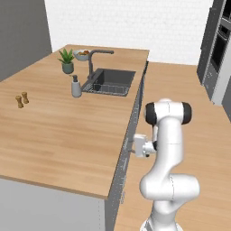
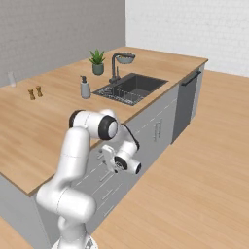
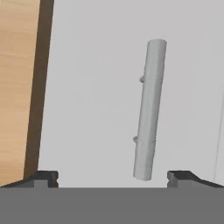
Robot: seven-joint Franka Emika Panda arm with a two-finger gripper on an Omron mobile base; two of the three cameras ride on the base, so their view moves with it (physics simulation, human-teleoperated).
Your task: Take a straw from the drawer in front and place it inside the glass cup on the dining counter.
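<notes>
Wood-grain table fills the simulated kitchen, its sink set at the far end beside a potted plant and a grey soap dispenser, with two wooden shakers standing close together to the left. Below the table's edge, the white arm reaches toward the light grey cabinet fronts, its pincer spread wide and grasping nothing, squared up near a bar handle on a grey panel. That panel is shut, so the straw, presumably inside the drawer, is hidden. The glass cup stands at the table's far left edge, in the right base view, well away from the arm. By these pictures the job has barely begun: opening the drawer, lifting the straw and carrying it to the cup all remain.
</notes>
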